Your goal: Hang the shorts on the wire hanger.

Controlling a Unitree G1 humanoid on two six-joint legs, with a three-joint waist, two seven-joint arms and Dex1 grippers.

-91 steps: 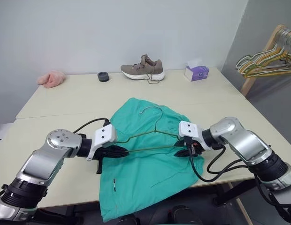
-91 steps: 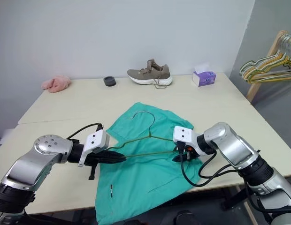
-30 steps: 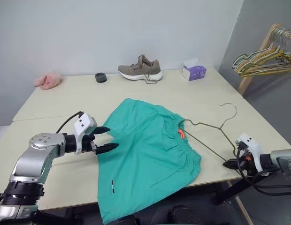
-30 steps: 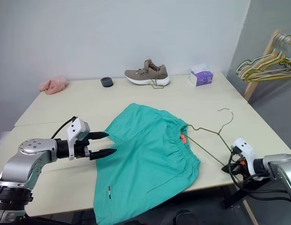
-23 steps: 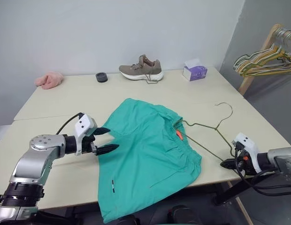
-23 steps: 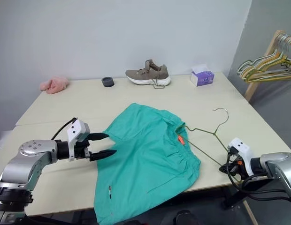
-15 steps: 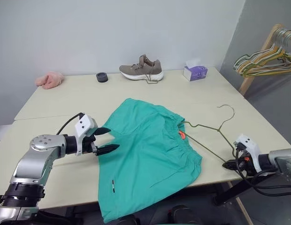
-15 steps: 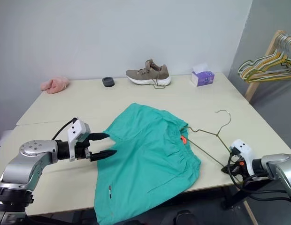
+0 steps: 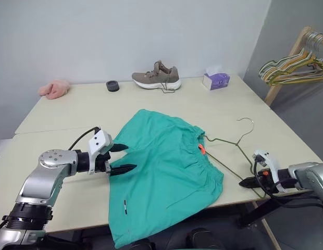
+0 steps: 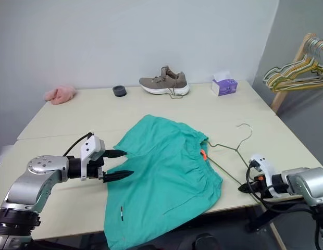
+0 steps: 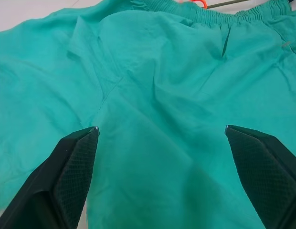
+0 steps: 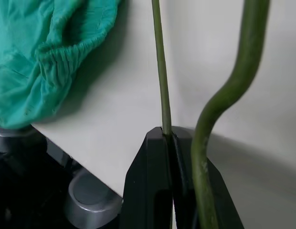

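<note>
Hook of the wire hanger (image 9: 230, 150) points far-right; right hand (image 9: 244, 183) pinches its near corner, now slightly nearer the shorts (image 9: 161, 172); left hand (image 9: 124, 159) stays spread.

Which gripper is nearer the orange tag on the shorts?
Right. The right gripper sits at the table's near-right edge, closer to the orange tag; the left gripper is across the shorts.

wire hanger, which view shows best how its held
The right wrist view: the right gripper is shut on one thin rod of the wire hanger. The eye views show the hanger with one end inside the shorts' waist; the left wrist view shows just a sliver.
</note>
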